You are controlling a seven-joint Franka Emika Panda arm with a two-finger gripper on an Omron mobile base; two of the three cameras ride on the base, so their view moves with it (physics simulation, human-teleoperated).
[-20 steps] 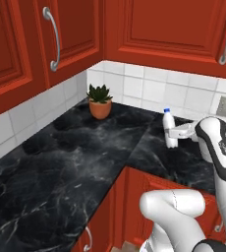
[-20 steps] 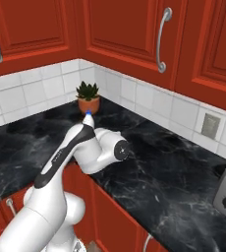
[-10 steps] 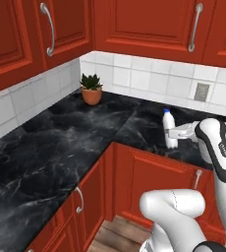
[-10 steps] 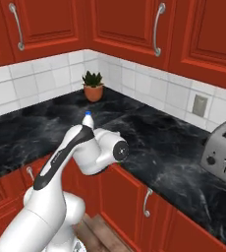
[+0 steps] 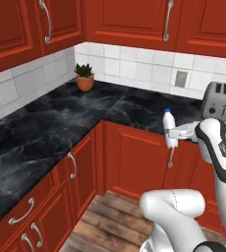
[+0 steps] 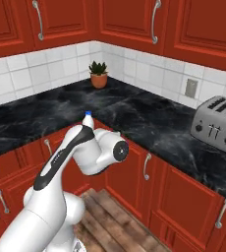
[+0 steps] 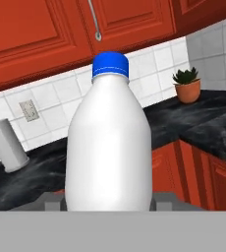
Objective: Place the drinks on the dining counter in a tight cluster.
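End effector [image 5: 172, 133] clamped on upright blue-capped bottle [image 5: 169, 127], bottle between fingers

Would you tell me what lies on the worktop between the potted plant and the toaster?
Nothing: in the right base view, bare black worktop runs from potted plant to toaster.

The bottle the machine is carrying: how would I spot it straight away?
Find the white arm in front of the red cupboards. At its tip, the gripper holds a small white bottle upright above the floor, off the black worktop. Its blue cap sets it apart from the toaster and potted plant.
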